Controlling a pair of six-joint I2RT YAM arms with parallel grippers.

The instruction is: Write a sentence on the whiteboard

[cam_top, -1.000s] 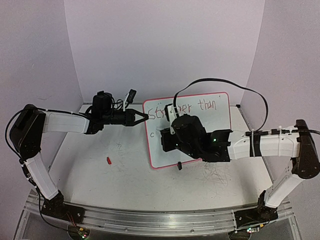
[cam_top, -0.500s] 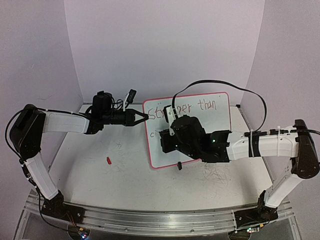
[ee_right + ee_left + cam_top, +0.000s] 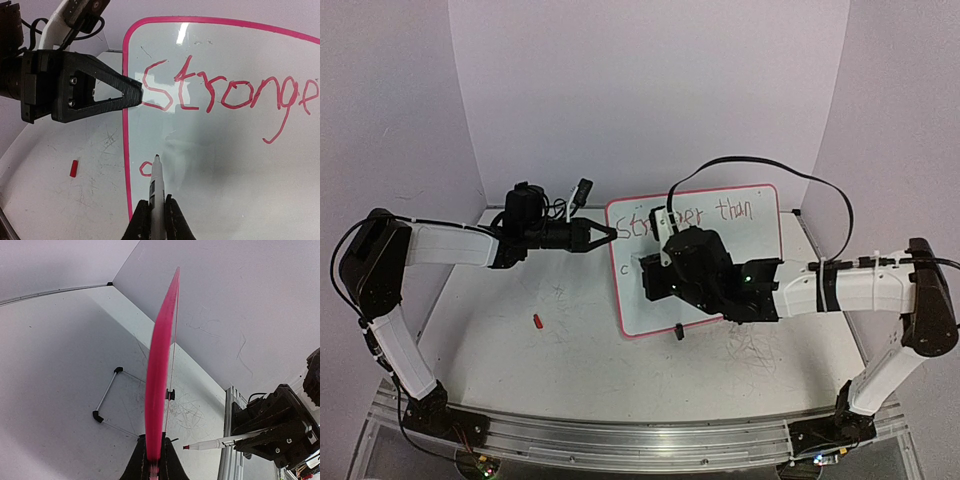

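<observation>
The whiteboard [image 3: 646, 310], white with a pink rim, stands tilted on the table. My left gripper [image 3: 612, 236] is shut on its left edge, which shows edge-on as a pink strip [image 3: 159, 370] between the jaws [image 3: 154, 461]. The sentence [image 3: 225, 92] reads "Stronger than" [image 3: 738, 210] on the top line, with a small "c" [image 3: 145, 169] below. My right gripper [image 3: 157, 216] is shut on a white marker [image 3: 156, 185]. The marker's tip sits just right of the "c", a little off the board's surface. From above, the right gripper [image 3: 650, 275] hangs over the board's left half and covers part of the writing.
A red marker cap [image 3: 536, 321] lies on the scuffed tabletop left of the board. A black clip foot [image 3: 677, 332] sits at the board's near edge. A wire stand [image 3: 105, 397] lies behind the board. White walls close in the back and sides.
The right arm has shifted very slightly over the board with the marker. The left arm and the board have not moved.
</observation>
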